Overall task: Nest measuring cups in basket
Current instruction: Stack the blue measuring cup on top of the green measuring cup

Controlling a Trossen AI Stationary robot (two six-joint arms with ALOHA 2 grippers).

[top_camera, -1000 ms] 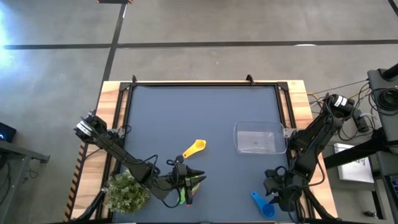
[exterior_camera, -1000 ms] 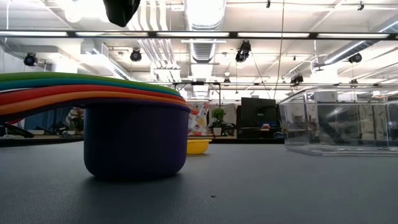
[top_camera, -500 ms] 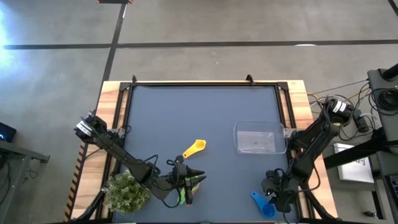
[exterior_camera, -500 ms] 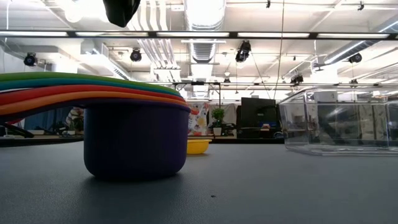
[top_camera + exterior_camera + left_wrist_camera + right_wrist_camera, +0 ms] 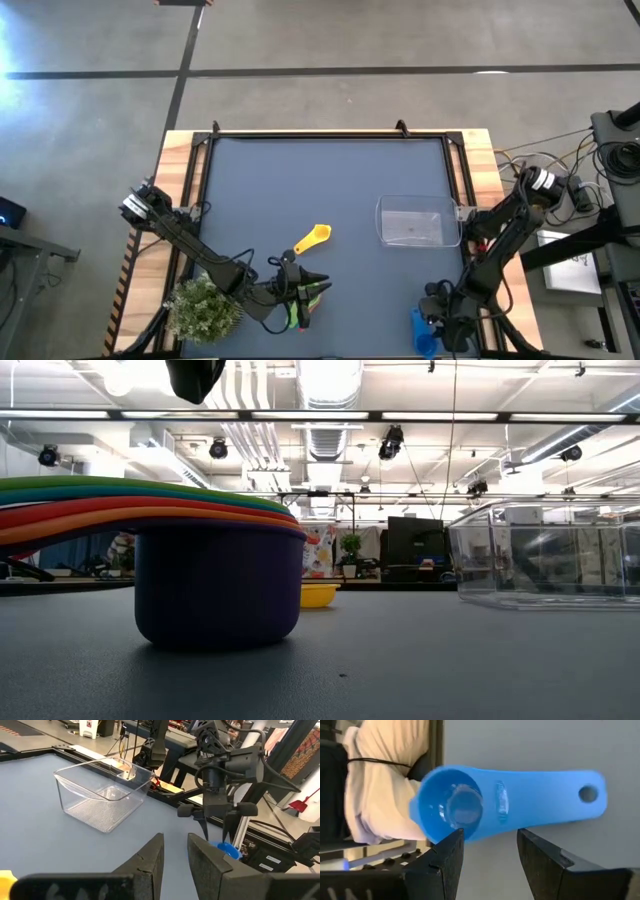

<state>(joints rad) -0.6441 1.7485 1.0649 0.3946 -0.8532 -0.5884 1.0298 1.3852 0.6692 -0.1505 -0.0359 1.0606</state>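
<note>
A stack of nested cups [image 5: 218, 585], purple at the bottom with orange, red, teal and green handles above, stands on its bowl near the table's near edge [image 5: 300, 305]. My left gripper [image 5: 300, 285] hangs above it, open by a narrow gap, empty [image 5: 175, 860]. The yellow cup [image 5: 313, 238] lies alone mid-table. The clear basket [image 5: 412, 222] stands empty at the right. The blue cup [image 5: 495, 802] lies on the mat at the near right corner [image 5: 422, 332]. My right gripper [image 5: 440, 315] is open, pointing down over it [image 5: 490, 855].
A green potted plant [image 5: 205, 308] stands at the near left corner beside my left arm. The blue cup's bowl [image 5: 451, 807] lies at the mat's edge, next to the black table frame [image 5: 437, 750]. Bare mat lies between the yellow cup and the far edge.
My right gripper has moved toward the table's near edge and now stands over the blue cup.
</note>
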